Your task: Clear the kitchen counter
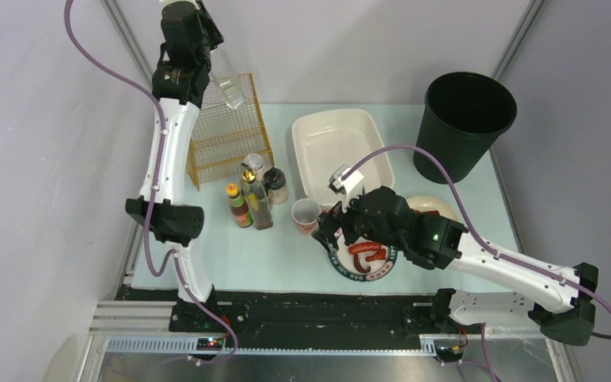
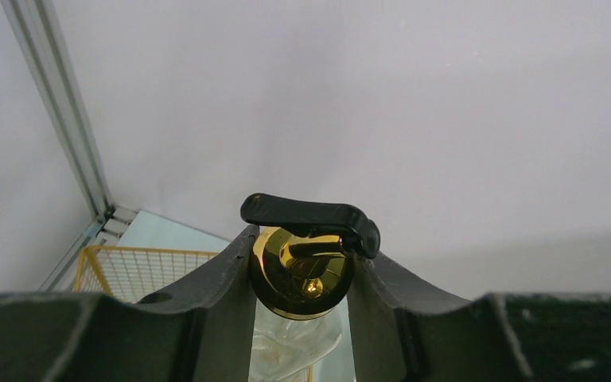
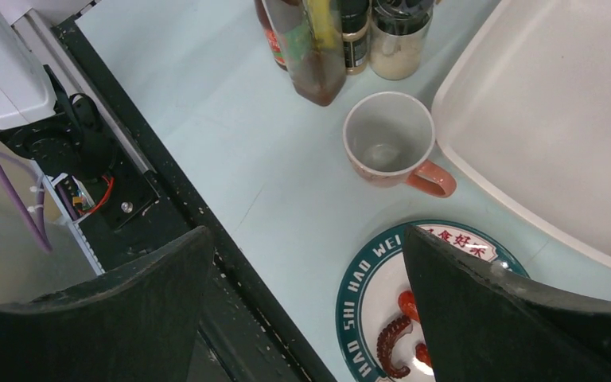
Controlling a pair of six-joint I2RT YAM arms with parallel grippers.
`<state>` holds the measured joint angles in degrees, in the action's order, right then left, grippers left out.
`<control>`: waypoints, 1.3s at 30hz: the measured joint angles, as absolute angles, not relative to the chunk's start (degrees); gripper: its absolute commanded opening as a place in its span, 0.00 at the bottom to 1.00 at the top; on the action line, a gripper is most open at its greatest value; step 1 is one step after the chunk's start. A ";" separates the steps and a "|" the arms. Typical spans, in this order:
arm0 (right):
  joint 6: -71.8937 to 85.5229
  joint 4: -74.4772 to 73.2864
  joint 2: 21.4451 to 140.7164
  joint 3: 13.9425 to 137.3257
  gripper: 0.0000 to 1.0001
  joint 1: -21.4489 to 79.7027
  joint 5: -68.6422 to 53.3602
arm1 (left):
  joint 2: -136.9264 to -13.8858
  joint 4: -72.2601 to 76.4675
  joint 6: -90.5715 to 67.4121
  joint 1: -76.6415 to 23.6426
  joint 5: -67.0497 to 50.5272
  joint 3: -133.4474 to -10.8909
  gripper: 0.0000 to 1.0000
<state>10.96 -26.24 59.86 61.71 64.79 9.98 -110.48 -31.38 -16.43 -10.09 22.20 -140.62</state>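
Kitchen counter (image 1: 270,256) — mug (image 3: 388,143), plate (image 3: 358,302) aboard | left gripper (image 2: 304,263) clamps gold-capped bottle (image 2: 302,288) | right gripper (image 3: 306,239) — spread wide, empty

Left gripper (image 2: 304,256) tight around gold-capped glass bottle (image 2: 299,280); yellow wire basket (image 2: 139,270) lower left

Bright, even, diffuse light throughout; shadows faint. A glint sits on the gold cap (image 2: 301,280) inside the left pincer (image 2: 304,259), whose fingers (image 2: 211,318) blur slightly.
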 measured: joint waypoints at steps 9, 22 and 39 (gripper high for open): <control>10.98 -24.97 61.60 60.80 0.94 64.40 8.62 | -113.80 -23.68 -15.44 -10.09 22.28 -141.58 0.00; 11.40 -24.58 61.60 60.75 0.94 61.28 6.92 | -118.24 -16.75 -12.71 -10.09 23.46 -141.97 0.00; 12.47 -23.66 62.89 59.75 0.94 56.93 3.16 | -122.43 -10.63 -10.00 -10.09 26.00 -141.97 0.00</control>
<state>12.47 -23.66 62.89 59.75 56.93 3.16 -122.43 -10.63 -10.00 -10.09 26.00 -141.97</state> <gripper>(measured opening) 0.935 0.438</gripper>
